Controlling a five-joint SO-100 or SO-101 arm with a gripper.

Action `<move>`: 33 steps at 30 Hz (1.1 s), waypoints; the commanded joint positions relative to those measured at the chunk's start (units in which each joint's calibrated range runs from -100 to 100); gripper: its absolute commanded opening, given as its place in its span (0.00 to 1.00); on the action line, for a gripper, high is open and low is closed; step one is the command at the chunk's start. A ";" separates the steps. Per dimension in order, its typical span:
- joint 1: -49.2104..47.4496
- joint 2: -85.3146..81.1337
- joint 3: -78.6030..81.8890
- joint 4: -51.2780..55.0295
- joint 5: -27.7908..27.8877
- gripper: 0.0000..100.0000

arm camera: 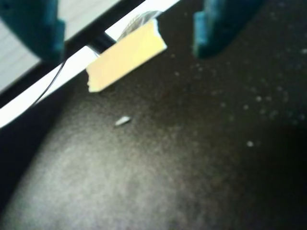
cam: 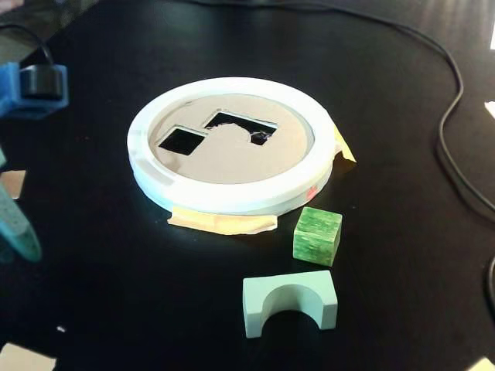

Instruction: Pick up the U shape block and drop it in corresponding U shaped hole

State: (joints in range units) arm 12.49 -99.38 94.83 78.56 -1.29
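Observation:
The pale mint U-shaped block (cam: 290, 302) lies on the black table near the front, arch opening facing down in the fixed view. The white round sorter (cam: 232, 193) sits behind it, with a U-shaped hole (cam: 240, 125) and a square hole (cam: 180, 140) in its tan top. My gripper (arm camera: 127, 50) is open and empty, its two teal fingers wide apart over the table's edge. In the fixed view only one teal finger (cam: 17, 226) shows at the far left, far from the block. Block and sorter are out of the wrist view.
A green cube (cam: 317, 235) stands between the U block and the sorter. Yellow tape (arm camera: 125, 56) lies at the table edge under my gripper. Tape strips (cam: 223, 223) hold the sorter down. A black cable (cam: 448, 131) runs along the right side.

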 commanded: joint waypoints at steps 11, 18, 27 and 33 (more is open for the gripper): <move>-1.50 -0.62 -7.49 -9.97 -0.54 0.47; -4.37 -0.62 -12.31 -14.69 -0.59 0.47; -4.25 16.48 -25.52 -18.91 -2.93 0.47; -5.00 50.88 -55.48 -17.40 -11.23 0.47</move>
State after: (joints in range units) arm 8.69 -73.52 65.45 61.98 -6.76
